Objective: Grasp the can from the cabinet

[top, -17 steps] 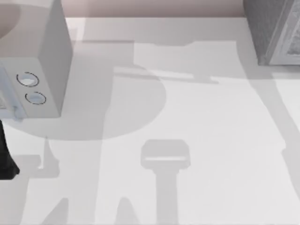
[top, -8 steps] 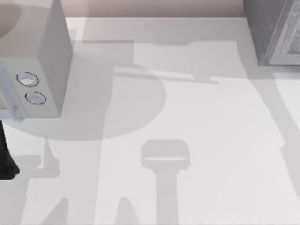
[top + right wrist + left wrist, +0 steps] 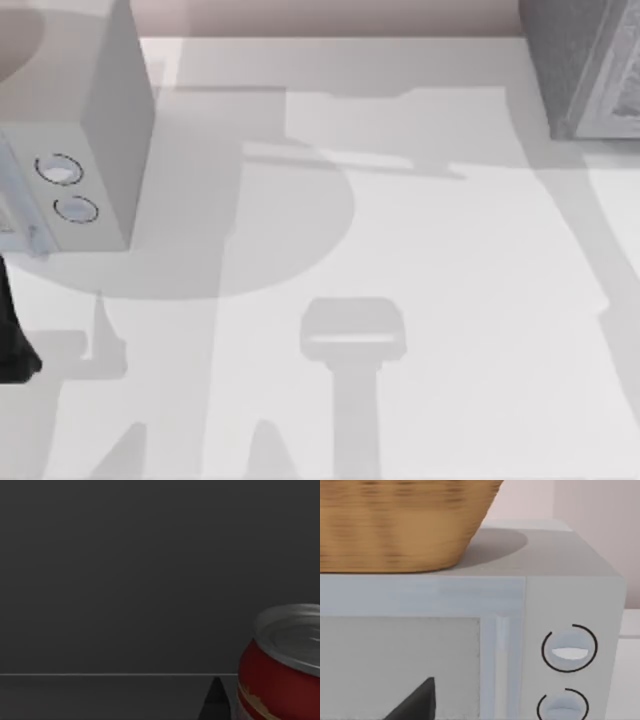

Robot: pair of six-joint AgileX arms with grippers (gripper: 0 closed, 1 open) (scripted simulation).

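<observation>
The red can (image 3: 280, 672) stands upright inside the dark cabinet (image 3: 580, 65), beside our right fingertip (image 3: 216, 700); jaw state indeterminate; we judge it light, rigid, slippery, best gripped mid-wall.

White box with two round dials (image 3: 95, 170) at the table's (image 3: 420, 260) left side, near the far edge, standing upright. Same box seen close from the left wrist view, dials (image 3: 569, 649) stacked one above the other beside a paler framed door panel (image 3: 400, 665). Woven wicker basket (image 3: 400, 522) resting on the box's flat top, casting a round shadow there. Pale pink wall (image 3: 330, 15) behind the table. Broad grey shadows lying across the white tabletop, one a rounded patch just beside the box.
</observation>
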